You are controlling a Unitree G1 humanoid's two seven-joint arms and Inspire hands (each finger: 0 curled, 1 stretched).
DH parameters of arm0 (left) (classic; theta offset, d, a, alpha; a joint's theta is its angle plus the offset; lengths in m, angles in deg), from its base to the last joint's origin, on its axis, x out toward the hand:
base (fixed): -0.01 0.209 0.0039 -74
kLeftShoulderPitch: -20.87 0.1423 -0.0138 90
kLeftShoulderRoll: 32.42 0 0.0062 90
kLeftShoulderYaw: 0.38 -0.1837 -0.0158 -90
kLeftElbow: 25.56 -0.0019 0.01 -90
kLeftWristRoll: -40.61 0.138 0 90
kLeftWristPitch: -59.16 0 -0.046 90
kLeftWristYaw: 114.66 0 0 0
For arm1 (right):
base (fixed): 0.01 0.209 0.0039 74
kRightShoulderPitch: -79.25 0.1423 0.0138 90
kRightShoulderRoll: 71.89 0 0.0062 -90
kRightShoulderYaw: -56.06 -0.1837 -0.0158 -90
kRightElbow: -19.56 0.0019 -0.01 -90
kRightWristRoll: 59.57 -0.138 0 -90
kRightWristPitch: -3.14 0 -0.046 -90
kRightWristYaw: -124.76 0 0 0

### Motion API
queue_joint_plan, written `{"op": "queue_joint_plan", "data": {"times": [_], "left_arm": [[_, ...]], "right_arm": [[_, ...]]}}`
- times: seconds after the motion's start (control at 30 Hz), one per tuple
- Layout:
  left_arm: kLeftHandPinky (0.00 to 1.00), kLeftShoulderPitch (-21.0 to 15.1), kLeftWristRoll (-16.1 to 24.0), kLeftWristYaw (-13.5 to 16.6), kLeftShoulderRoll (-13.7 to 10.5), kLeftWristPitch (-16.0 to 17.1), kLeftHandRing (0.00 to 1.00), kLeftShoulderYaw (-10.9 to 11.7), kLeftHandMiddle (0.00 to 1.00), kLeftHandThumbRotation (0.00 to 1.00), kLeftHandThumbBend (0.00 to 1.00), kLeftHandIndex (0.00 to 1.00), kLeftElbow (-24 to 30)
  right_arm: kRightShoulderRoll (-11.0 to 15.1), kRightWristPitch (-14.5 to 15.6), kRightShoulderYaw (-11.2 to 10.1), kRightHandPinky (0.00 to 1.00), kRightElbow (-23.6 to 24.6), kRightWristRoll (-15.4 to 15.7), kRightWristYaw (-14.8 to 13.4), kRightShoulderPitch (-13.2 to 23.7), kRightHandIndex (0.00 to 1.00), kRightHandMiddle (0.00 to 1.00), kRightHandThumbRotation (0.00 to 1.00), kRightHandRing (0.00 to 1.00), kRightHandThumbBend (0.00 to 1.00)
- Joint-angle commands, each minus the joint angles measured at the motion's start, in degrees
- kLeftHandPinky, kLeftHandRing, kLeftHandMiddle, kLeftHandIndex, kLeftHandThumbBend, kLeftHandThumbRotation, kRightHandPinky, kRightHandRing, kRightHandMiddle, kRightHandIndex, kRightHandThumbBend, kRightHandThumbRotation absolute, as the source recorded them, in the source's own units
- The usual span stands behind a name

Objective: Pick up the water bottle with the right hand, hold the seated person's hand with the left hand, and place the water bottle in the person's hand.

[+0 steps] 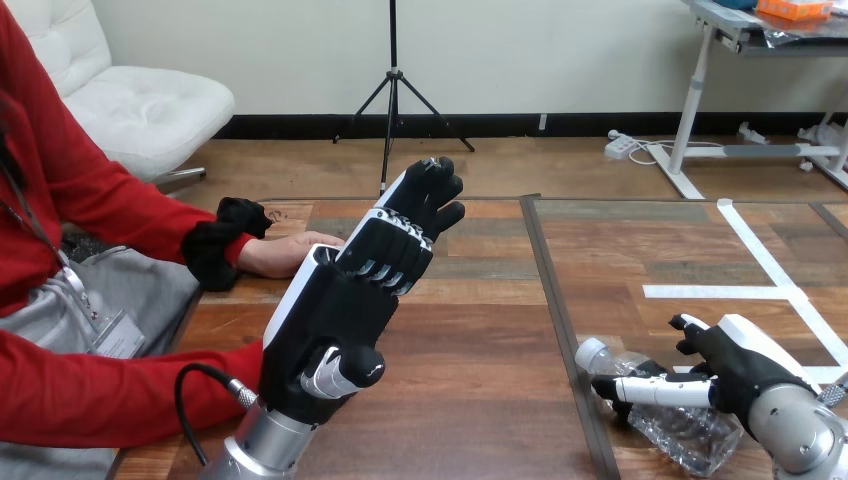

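At lower right the right hand is open at the water bottle, which lies on the table. Left of centre the left hand stands upright, fingers loose (grasping nothing), in front of the person's hand.

A plain cream-coloured wall closed the far side, with a black skirting board along its foot. Below it lay a brown wooden plank floor. At the far left stood a white padded armchair. A slim black tripod stand rose near the wall's middle. At the far right stood a white-legged grey-topped desk, a white power strip on the floor just left of it. Nearer, a dark-stained wooden table carried white tape lines on its right half.
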Motion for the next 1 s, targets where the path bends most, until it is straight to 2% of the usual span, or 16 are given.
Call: {"op": "queue_joint_plan", "data": {"times": [0.0, 0.2, 0.4, 0.73, 0.97], "left_arm": [[0.95, -0.2, 0.0, 0.4, 6.0, 0.2, 0.98, -0.9, 0.98, 0.68, 1.0, 0.96, 0.2], [0.96, -0.3, -0.7, -0.5, 5.9, -0.7, 0.98, -1.0, 0.98, 0.68, 1.0, 0.96, 0.5], [0.96, -0.6, -0.5, -0.3, 6.2, -0.2, 0.98, -0.8, 0.98, 0.67, 1.0, 0.95, 0.4], [0.96, -0.4, 0.3, 1.2, 6.7, 0.2, 0.98, -1.3, 0.98, 0.67, 1.0, 0.95, 0.6], [0.95, -0.3, 0.0, 1.3, 7.1, -0.4, 0.98, -1.7, 0.98, 0.66, 1.0, 0.95, 0.8]], "right_arm": [[1.2, 0.0, -0.1, 0.69, 0.8, 0.6, -0.2, 0.4, 0.98, 0.93, 0.54, 0.85, 1.0], [1.5, 0.5, 0.0, 0.7, 1.2, 0.9, 0.3, 0.8, 0.98, 0.93, 0.54, 0.85, 1.0], [2.0, 1.5, 0.0, 0.72, 2.0, 1.2, 1.3, 1.1, 0.98, 0.93, 0.54, 0.86, 1.0], [3.4, 4.9, 2.2, 0.7, 2.0, 2.8, 5.2, 2.5, 0.99, 0.95, 0.56, 0.88, 1.0], [3.8, 6.4, 4.0, 0.62, 0.4, 3.4, 7.0, 3.6, 0.99, 0.96, 0.51, 0.85, 1.0]]}}
